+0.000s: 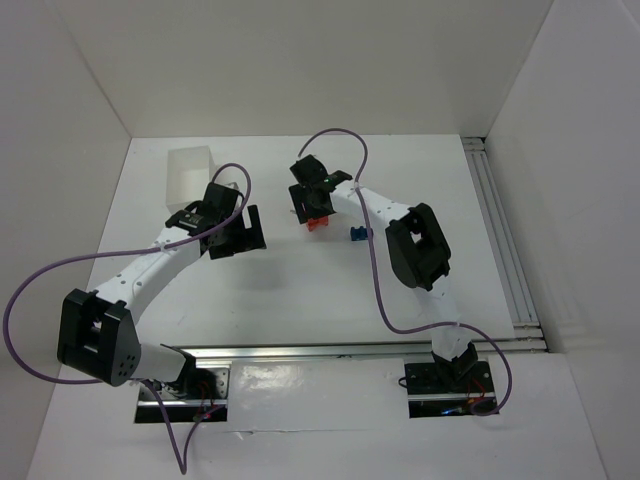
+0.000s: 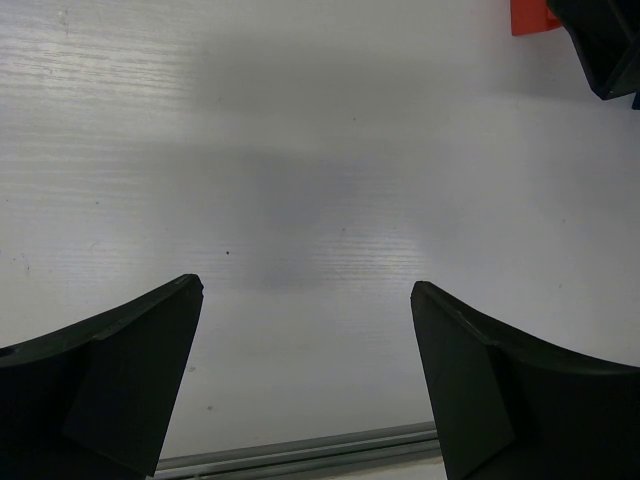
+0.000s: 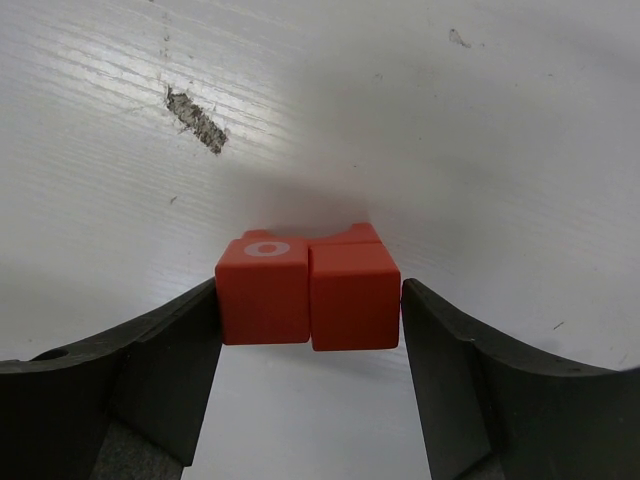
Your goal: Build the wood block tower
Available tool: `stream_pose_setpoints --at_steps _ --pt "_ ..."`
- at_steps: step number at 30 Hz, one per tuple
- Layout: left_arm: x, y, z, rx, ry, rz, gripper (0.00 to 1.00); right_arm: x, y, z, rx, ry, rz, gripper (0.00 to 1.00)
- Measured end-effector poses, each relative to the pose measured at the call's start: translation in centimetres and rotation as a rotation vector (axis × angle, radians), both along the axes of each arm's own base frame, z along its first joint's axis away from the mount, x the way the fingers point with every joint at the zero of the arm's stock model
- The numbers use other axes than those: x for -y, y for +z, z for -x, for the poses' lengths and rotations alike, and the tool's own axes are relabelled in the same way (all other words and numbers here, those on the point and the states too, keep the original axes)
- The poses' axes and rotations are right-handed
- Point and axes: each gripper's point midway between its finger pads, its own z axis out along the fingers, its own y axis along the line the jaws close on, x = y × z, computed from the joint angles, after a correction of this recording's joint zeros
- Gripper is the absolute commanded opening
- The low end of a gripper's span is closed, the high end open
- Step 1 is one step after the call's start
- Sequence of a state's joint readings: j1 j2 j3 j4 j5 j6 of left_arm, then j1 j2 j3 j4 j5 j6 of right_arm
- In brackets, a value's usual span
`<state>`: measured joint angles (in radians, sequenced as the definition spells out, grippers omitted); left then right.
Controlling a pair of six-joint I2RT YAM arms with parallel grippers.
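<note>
White box (image 1: 188,172) sits upper left. Right tool (image 3: 309,288) clasps two red-orange blocks (image 3: 305,300) side by side, row running left-right on the surface (image 3: 480,120); left tool (image 2: 305,283) released.

Matt painted red-orange blocks (image 3: 308,292), smooth faintly ribbed table (image 3: 480,130) (one scuffed patch)

Left arm (image 1: 150,265): white links, black joint housings.
Right arm (image 1: 375,205): same white and black; green light (image 1: 327,183) at wrist.
Cables (image 1: 335,132): purple, looping.
Left gripper (image 2: 305,287): black curved fingers.

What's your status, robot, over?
Left gripper open, empty. Right gripper flanking two red blocks, grip unsure. Blue block apart, untouched. Nothing blocking.
</note>
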<state>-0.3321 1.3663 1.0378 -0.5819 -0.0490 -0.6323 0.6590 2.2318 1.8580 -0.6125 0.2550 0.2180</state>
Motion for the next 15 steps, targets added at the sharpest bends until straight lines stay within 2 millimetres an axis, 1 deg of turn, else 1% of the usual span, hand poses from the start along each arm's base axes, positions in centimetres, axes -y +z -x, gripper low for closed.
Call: stream_pose_setpoints --at_steps 2,3,5,6,9,12,14,15 --pt "0.00 0.00 0.00 0.000 0.000 0.000 0.99 0.00 0.00 0.00 0.000 0.000 0.000 0.79" --pt "0.00 0.00 0.00 0.000 0.000 0.000 0.99 0.00 0.00 0.00 0.000 0.000 0.000 0.84" --pt "0.00 0.00 0.00 0.000 0.000 0.000 0.99 0.01 0.00 0.00 0.000 0.000 0.000 0.87" --pt "0.00 0.00 0.00 0.000 0.000 0.000 0.99 0.01 -0.01 0.00 0.000 0.000 0.000 0.91" --pt "-0.01 -0.05 0.01 0.000 0.000 0.000 0.99 0.00 -0.01 0.01 0.000 0.001 0.000 0.95" --pt "-0.05 -0.30 0.11 -0.004 0.000 -0.002 0.99 0.00 0.00 0.00 0.000 0.001 0.000 0.95" --pt "-0.08 -0.42 0.20 -0.007 0.000 -0.003 0.99 -0.01 0.00 0.00 0.000 0.000 0.000 1.00" --pt "-0.07 -0.42 0.19 -0.007 0.000 -0.003 0.99 -0.01 0.02 -0.01 0.000 -0.001 -0.001 1.00"
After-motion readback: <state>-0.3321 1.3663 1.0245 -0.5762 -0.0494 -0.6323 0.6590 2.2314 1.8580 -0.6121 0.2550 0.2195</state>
